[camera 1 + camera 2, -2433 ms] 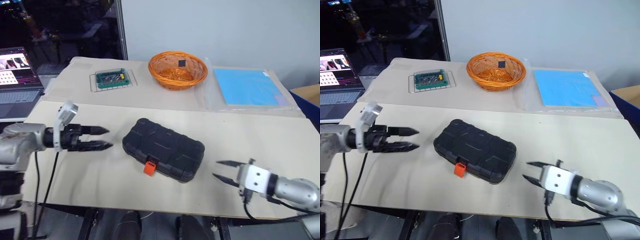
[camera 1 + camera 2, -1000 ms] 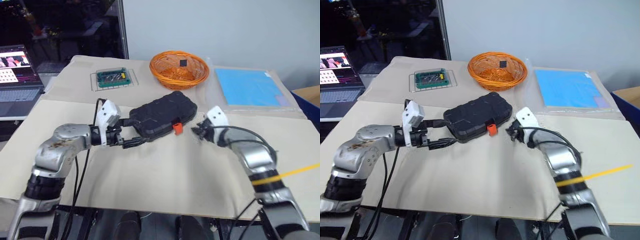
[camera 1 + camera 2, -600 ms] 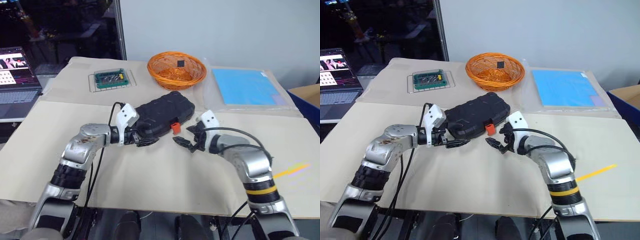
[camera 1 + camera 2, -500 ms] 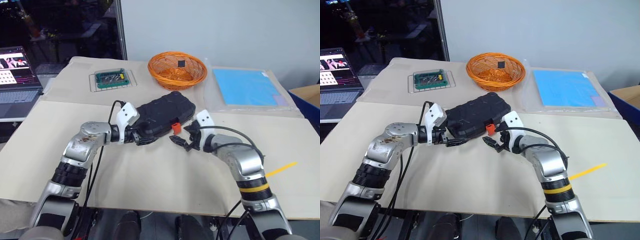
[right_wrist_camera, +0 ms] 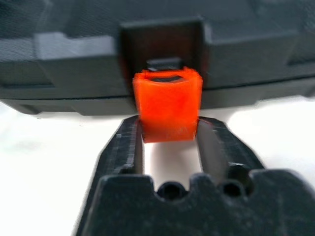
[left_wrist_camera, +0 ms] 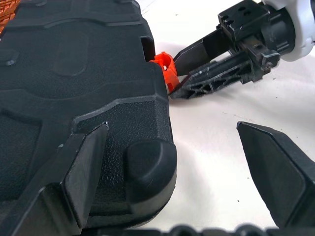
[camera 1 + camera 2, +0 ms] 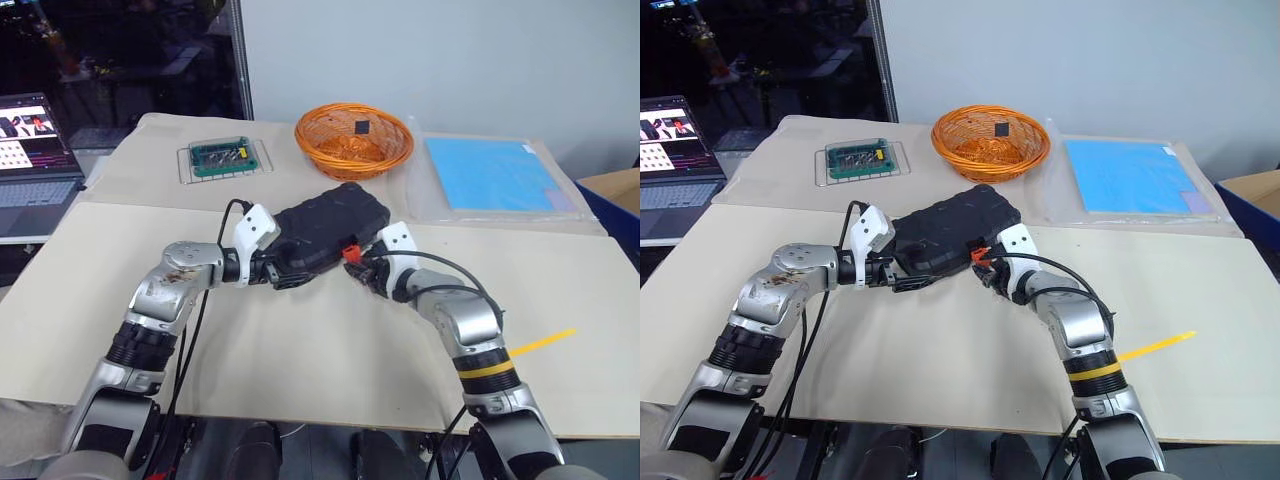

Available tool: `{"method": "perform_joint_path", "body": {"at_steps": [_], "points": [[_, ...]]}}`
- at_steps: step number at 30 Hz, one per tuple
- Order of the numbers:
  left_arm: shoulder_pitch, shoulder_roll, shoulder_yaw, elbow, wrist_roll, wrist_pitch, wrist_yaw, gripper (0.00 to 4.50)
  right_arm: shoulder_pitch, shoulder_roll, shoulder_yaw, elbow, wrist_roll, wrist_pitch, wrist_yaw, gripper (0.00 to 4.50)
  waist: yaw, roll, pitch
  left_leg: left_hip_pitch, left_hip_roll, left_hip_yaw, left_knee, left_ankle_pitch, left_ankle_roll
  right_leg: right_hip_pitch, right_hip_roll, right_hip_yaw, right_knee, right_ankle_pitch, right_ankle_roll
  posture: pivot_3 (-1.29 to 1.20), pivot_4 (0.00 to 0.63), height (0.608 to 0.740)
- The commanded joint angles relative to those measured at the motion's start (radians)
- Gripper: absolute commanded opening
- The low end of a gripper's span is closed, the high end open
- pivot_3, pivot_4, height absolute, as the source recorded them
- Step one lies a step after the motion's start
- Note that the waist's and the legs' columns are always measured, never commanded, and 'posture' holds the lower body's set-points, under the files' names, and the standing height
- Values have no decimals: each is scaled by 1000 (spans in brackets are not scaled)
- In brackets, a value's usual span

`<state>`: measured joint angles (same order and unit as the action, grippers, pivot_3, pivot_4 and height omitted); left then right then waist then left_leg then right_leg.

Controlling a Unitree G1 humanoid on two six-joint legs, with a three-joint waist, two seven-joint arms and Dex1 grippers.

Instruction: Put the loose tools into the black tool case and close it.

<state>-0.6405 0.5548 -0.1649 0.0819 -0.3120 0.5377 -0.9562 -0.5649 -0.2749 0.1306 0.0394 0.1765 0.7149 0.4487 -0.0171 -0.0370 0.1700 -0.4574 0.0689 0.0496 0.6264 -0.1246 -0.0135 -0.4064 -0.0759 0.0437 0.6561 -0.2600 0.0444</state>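
left claw point(image 6: 162, 187) spread at black tool case point(image 7: 325, 235) | right claw point(image 5: 170, 135) pinching orange latch point(image 5: 168, 110)

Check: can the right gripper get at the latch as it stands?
Probably yes. The right gripper already has a finger on each side of the orange latch, nothing between them. The left gripper is open at the case corner, off to one side.

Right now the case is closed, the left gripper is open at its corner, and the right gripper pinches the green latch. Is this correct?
Not quite: the latch is orange, not green, as the right wrist view shows. The rest holds: the case is closed, the left gripper is open at its corner, and the right gripper pinches the latch.
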Motion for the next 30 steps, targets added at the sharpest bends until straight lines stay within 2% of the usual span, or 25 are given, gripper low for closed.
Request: {"method": "perform_joint_path", "body": {"at_steps": [1,7,18,20,21,30], "points": [[22,5,6,10,14,0,-1,4500,-30,-22,-4,-65,-16,-59,13,1185,0,0,0,0,0,0,0,0,0,0,0,0,0,0,0,0,150,740],[20,-6,-10,-23,13,30,14,4500,-44,-25,21,-82,-35,-62,10,1185,1,0,0,0,0,0,0,0,0,0,0,0,0,0,0,0,150,740],[7,-17,-15,-93,5,112,47,4500,-117,9,45,73,-63,-109,35,1185,-20,0,0,0,0,0,0,0,0,0,0,0,0,0,0,0,150,740],[7,-17,-11,-82,6,110,47,4500,-104,-9,52,33,-53,-71,63,2195,-21,0,0,0,0,0,0,0,0,0,0,0,0,0,0,0,150,740],[8,-18,-9,-74,7,108,48,4500,-92,-14,45,7,-34,-49,80,2294,-21,0,0,0,0,0,-1,0,0,0,0,0,0,0,0,0,150,740],[18,-23,-3,-36,13,81,53,4500,-7,-53,-17,-150,21,37,87,2294,-20,0,0,0,0,0,-1,0,0,0,0,0,0,0,0,0,150,740]]}}
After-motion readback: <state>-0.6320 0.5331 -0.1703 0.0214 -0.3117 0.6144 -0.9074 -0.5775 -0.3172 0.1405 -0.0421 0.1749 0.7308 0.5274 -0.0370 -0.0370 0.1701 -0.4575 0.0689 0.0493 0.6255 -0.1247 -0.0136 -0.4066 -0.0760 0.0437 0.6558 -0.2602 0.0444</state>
